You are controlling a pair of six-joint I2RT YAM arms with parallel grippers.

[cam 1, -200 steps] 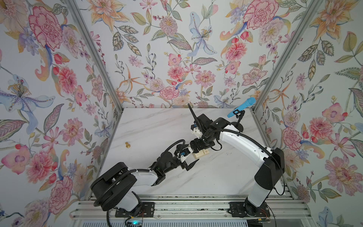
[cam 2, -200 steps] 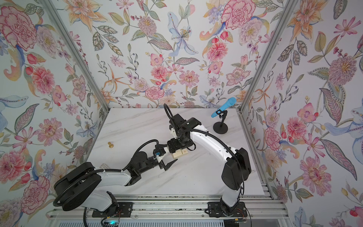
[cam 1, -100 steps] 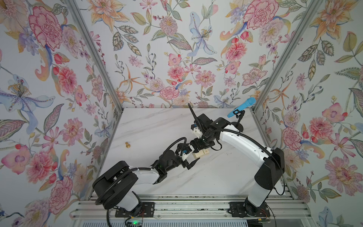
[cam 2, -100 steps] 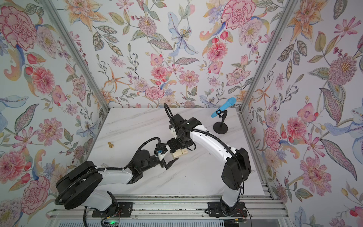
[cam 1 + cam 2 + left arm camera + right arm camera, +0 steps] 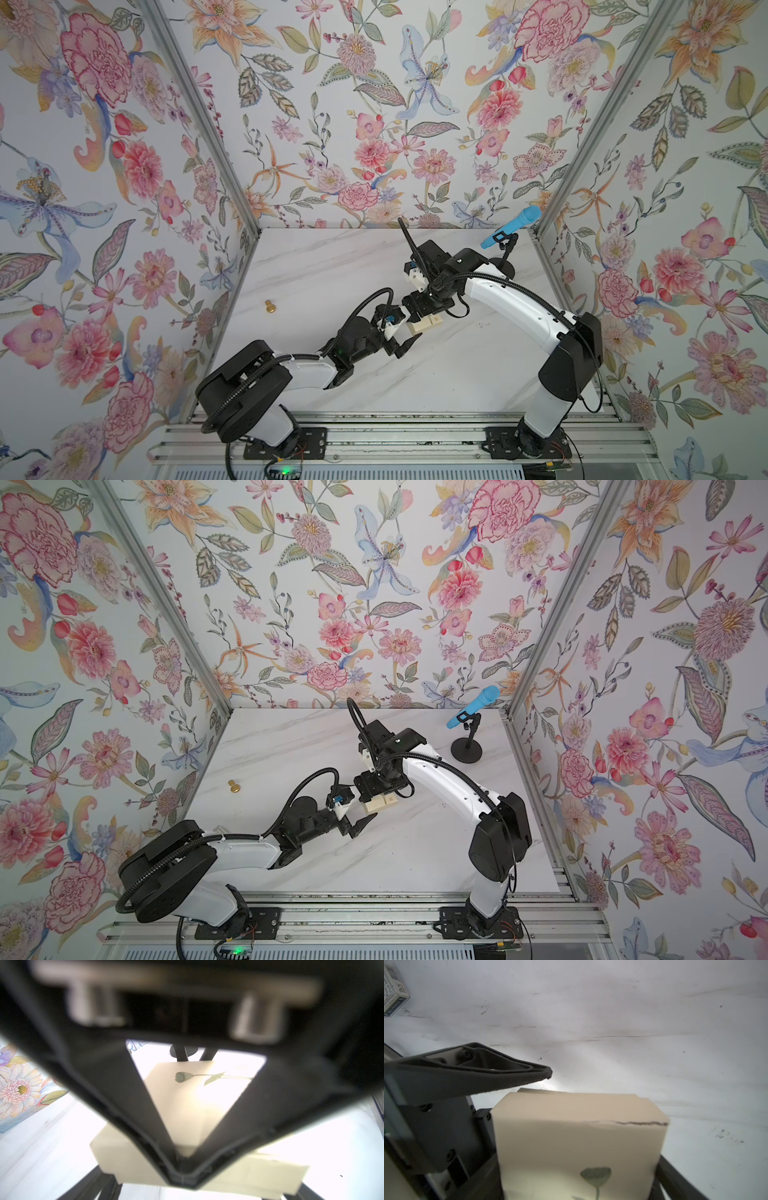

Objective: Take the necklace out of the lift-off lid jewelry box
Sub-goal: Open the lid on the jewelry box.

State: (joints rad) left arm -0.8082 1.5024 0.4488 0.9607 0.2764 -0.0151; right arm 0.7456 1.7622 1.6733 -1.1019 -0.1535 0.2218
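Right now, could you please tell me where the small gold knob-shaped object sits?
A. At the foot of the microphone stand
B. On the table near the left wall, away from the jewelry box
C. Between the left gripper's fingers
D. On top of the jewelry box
B: in a top view the gold knob sits alone on the bare table by the left wall, well apart from the jewelry box.

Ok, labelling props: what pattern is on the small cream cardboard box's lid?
Thin grey-green stem, seed head and leaf on the cream box lid; left wrist view.
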